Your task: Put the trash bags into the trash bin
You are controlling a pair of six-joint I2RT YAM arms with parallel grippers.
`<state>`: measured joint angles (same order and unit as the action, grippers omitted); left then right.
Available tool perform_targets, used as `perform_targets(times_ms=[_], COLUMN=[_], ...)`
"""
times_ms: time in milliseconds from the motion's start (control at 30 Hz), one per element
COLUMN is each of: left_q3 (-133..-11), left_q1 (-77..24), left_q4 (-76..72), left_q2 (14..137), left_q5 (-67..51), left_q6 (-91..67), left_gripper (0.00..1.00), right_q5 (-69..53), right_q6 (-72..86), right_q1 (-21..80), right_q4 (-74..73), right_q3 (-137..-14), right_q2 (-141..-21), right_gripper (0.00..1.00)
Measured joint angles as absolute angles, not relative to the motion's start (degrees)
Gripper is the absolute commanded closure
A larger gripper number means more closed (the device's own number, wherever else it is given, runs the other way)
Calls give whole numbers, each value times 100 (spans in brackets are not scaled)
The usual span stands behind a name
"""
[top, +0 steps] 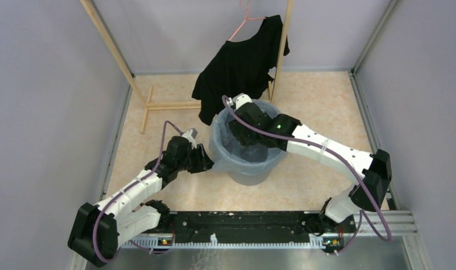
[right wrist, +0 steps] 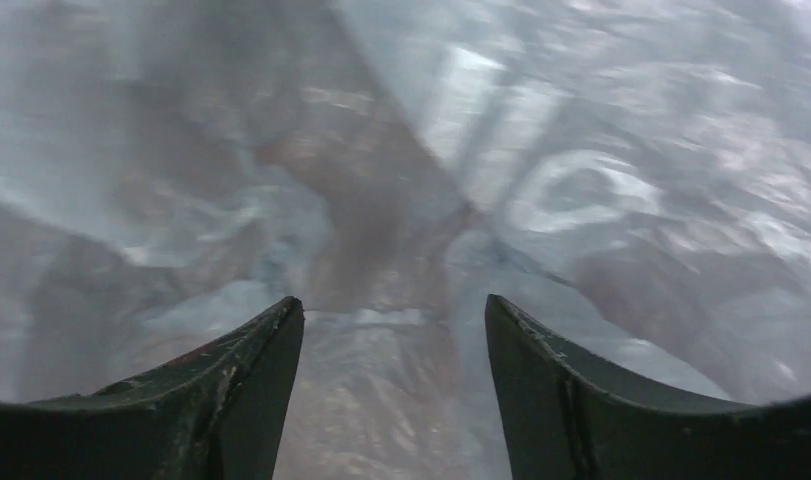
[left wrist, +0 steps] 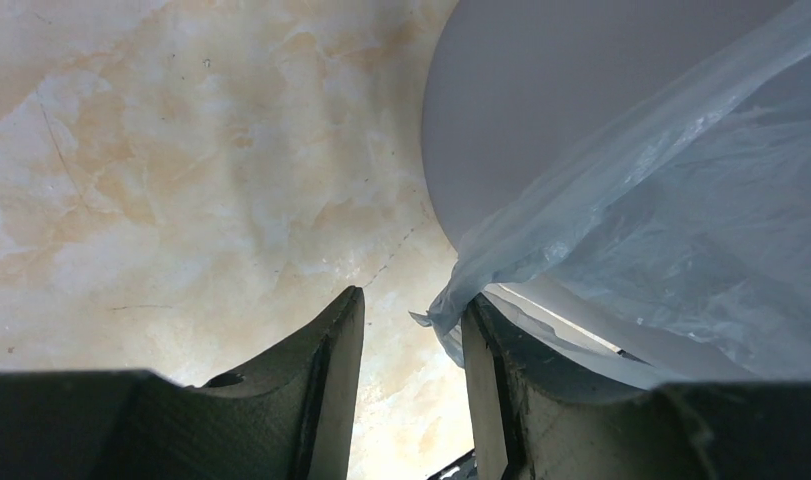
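Note:
The grey trash bin (top: 249, 178) stands mid-floor. The pale blue trash bag (top: 243, 162) lines it, its film folded over the rim and hanging down the outside. My left gripper (top: 207, 161) is low at the bin's left side. In the left wrist view it (left wrist: 413, 296) is open, the bag's (left wrist: 671, 200) loose edge rests at its right fingertip (left wrist: 478, 325), and the bin wall (left wrist: 541, 90) is just beyond. My right gripper (top: 240, 134) reaches down inside the bin. In the right wrist view it (right wrist: 393, 299) is open and empty above blurred bag film (right wrist: 581, 150).
A black shirt (top: 236, 73) on a pink hanger (top: 243, 19) hangs from a wooden rack just behind the bin, its hem near the rim. The rack's posts (top: 281, 50) and floor bar (top: 163, 105) stand at the back. Grey walls enclose the marbled floor (top: 326, 107).

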<state>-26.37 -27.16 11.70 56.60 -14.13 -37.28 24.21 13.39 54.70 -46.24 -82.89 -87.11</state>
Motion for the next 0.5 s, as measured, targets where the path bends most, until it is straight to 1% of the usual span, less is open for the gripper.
perform_targets(times_ms=[100, 133, 267, 333, 500], left_q3=[-2652, -2652, -2652, -2652, -2652], left_q1=[-2716, -2716, -2716, -2716, -2716], left_q4=[1168, 1170, 1173, 1179, 1181], left_q2=[5680, 5677, 5673, 5638, 5535], left_q5=[-1415, -1415, -1417, -1420, -1457], left_q6=[-3726, -3726, -3721, -3708, -3677], left_gripper=[53, 53, 52, 51, 50], right_q5=[1916, 1778, 1232, 1050, 766], right_q6=[1378, 1398, 1514, 1542, 1549], right_q1=[5559, 5509, 5098, 4919, 4864], right_q4=[-4180, -4025, -3409, -3218, -3011], right_q3=[-8202, -8101, -7338, -6967, -6770], right_q2=[-8705, -8705, -8733, -8831, -9391], right_gripper=[30, 29, 12, 7, 6])
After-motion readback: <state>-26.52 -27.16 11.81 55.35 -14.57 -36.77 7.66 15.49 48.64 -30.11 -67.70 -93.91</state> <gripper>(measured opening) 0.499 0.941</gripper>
